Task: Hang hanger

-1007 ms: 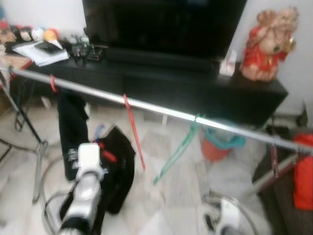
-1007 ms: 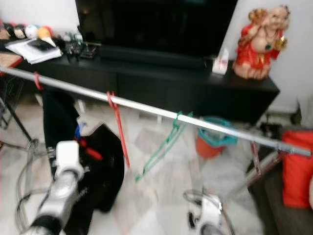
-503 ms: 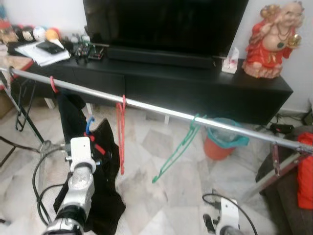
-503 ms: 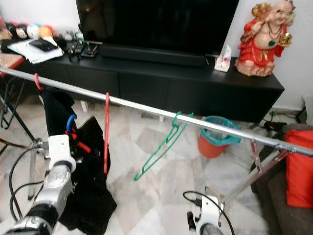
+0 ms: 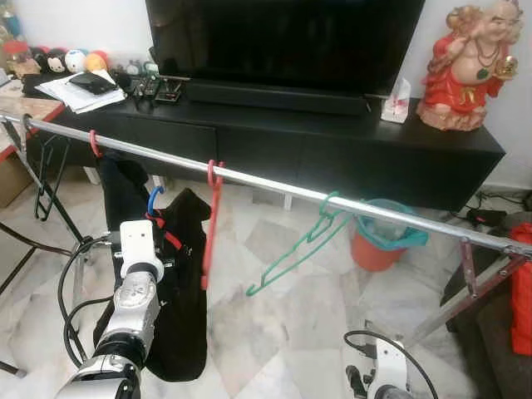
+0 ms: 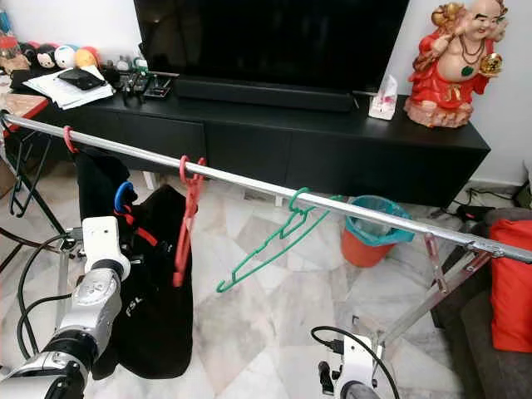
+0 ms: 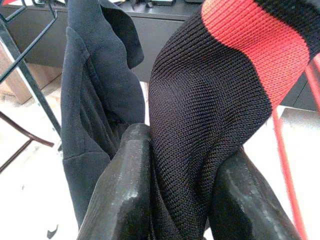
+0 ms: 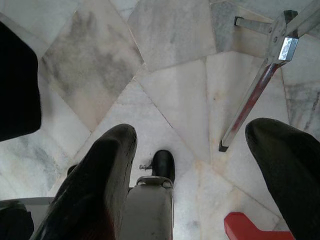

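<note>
Below the rail (image 5: 274, 184), my left gripper (image 7: 172, 200) pinches a black garment (image 5: 179, 299) on its blue-hooked hanger (image 6: 123, 198), not yet hung. Next: lift the hook over the rail, left of the red hanger (image 5: 209, 224). Right gripper (image 8: 190, 175) hangs spread above floor.

We see a metal rail (image 5: 274, 187) crossing the room at a slant on a folding stand. From our left, it carries a red hook (image 5: 93, 143) with a dark garment (image 6: 98, 187), a red hanger (image 5: 210, 224) and a green hanger (image 5: 295, 258) swung askew. Below it the marble floor (image 6: 274, 307) holds an orange bin (image 5: 376, 245).
</note>
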Available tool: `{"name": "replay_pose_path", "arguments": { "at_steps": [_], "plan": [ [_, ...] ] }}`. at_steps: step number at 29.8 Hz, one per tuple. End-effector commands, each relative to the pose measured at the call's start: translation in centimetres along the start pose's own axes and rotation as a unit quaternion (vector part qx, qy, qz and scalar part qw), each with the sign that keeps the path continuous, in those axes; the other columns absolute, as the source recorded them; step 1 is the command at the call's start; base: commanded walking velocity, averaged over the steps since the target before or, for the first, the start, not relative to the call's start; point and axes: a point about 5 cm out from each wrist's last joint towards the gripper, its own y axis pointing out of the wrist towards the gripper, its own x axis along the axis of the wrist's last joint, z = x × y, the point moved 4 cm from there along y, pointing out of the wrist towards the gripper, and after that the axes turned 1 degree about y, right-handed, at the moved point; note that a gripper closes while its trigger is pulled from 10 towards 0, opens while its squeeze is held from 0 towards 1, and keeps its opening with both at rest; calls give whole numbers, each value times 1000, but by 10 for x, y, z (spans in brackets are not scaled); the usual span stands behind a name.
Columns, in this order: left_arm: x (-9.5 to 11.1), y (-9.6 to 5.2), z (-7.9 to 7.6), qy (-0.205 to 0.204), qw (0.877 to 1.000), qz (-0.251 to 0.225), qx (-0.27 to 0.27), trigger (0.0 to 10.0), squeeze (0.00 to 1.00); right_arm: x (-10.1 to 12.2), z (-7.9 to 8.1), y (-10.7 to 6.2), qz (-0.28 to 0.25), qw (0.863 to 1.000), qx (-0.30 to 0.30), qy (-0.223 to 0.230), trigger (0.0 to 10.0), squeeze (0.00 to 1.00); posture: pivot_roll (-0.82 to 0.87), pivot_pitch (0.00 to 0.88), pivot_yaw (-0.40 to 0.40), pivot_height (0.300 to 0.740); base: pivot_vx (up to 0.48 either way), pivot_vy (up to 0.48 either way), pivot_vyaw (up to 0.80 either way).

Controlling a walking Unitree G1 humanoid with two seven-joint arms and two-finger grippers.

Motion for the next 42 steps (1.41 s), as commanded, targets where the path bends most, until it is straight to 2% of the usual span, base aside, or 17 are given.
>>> {"name": "replay_pose_path", "arguments": {
  "at_steps": [1,2,7,13,23,42],
  "plan": [
    [12,3,4,-10,1000,-25,5,10000,0,0,-3,0,6,1000,-4,-12,10000,0,-5,0,-47,740,0,0,0],
    [13,4,5,-11,1000,-28,6,10000,0,-2,-6,0,17,999,-11,-35,10000,0,-5,0,-47,740,0,0,0],
    [19,5,5,-6,999,-43,4,10000,0,-7,-9,0,46,996,-22,-78,10000,0,-4,0,-46,740,0,0,0],
    [24,5,13,-4,998,-55,14,10000,0,-9,-9,-1,55,995,-22,-75,10000,0,-1,0,-45,740,0,0,0],
    [23,4,13,-6,998,-56,13,10000,0,-8,-9,0,52,996,-27,-61,10000,0,-1,0,-43,740,0,0,0],
    [24,3,13,-7,998,-62,10,10000,0,-6,-7,0,45,997,-25,-57,10000,0,2,0,-42,740,260,0,0]
  ]
}}
